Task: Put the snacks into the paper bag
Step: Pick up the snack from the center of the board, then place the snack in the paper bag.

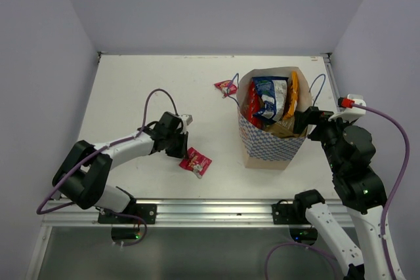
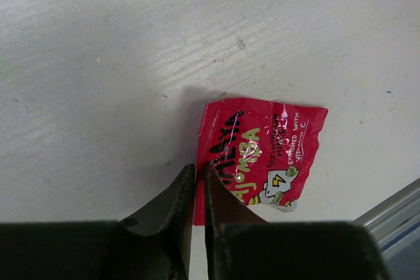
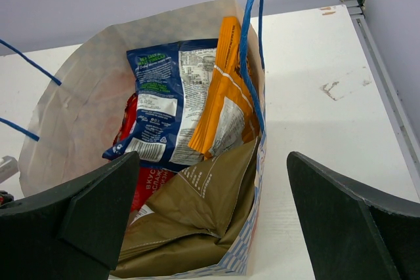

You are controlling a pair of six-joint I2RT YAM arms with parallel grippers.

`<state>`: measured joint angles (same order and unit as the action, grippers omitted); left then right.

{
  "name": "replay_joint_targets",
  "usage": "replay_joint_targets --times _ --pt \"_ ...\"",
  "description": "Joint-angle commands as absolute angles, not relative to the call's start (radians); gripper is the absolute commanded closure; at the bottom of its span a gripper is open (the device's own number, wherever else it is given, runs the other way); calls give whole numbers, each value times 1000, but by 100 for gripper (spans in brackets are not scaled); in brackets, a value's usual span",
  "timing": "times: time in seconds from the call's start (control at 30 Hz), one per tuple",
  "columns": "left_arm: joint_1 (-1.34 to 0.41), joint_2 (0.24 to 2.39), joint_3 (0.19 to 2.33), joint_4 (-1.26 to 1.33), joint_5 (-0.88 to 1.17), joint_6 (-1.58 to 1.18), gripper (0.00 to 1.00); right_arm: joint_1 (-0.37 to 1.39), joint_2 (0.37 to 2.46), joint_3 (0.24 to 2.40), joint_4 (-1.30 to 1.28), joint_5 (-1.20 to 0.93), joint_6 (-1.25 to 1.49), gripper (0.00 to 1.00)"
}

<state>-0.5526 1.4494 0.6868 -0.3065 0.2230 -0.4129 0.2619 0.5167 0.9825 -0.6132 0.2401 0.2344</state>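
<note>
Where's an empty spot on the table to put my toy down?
Bare: the far-left corner of the table, beyond the left tool; the strip between the red packet and the paper bag. Crowded: inside the bag, and beside it where the small pink packet lies.

You have a scuffed white bench (image 1: pixel 131 83) boxed in by plain pale-grey walls (image 1: pixel 216 4), with an aluminium rail (image 1: pixel 216 209) along its near edge.

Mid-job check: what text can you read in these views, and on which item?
"OMBA", yellow, partly hidden: red packet at the left gripper.
"WITH VITAMIN C", white, small: same packet.
Too small to read: print on the dark blue packet, orange packet and brown packet in the paper bag.
</note>
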Motion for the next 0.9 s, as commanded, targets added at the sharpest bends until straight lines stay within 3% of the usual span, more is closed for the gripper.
replay_joint_targets --times 0.0,0.07,0.87 --pt "-555 1434 678 -268 210 -426 89 265 522 1000 -583 225 232 2" --pt "-555 1428 683 -268 207 -429 100 265 520 1002 -583 227 232 1" --pt "-557 1149 963 -307 -26 -367 100 265 508 1023 -601 242 218 2"
